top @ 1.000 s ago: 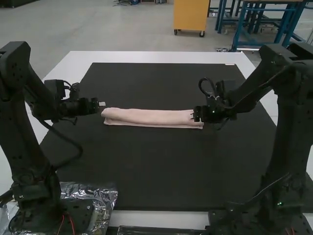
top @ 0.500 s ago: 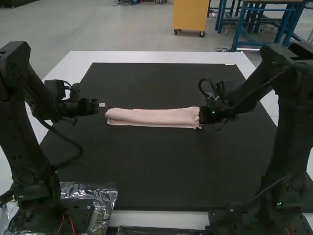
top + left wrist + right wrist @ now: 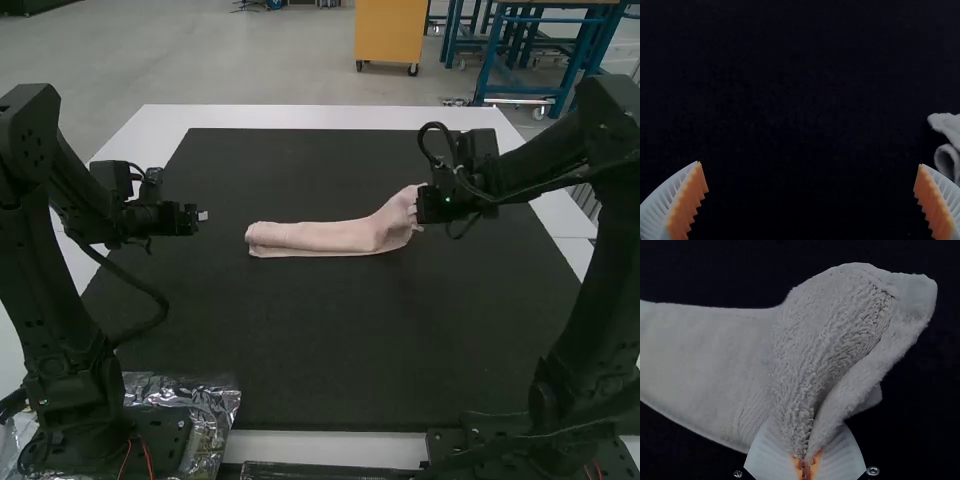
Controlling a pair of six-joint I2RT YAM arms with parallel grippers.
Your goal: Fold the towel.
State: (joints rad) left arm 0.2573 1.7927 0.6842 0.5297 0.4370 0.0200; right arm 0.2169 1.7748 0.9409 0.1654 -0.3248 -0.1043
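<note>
Holding the folded towel by its raised end, the right gripper is clamped closed, while the left gripper gapes empty toward the left edge of the black mat.

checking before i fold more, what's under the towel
The dark mat shows around the towel, so it likely continues beneath; whatever else lies directly under is covered and can't be seen.

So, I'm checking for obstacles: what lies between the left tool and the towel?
In the high view, only bare black mat lies between the left tool and the pink towel.
</note>
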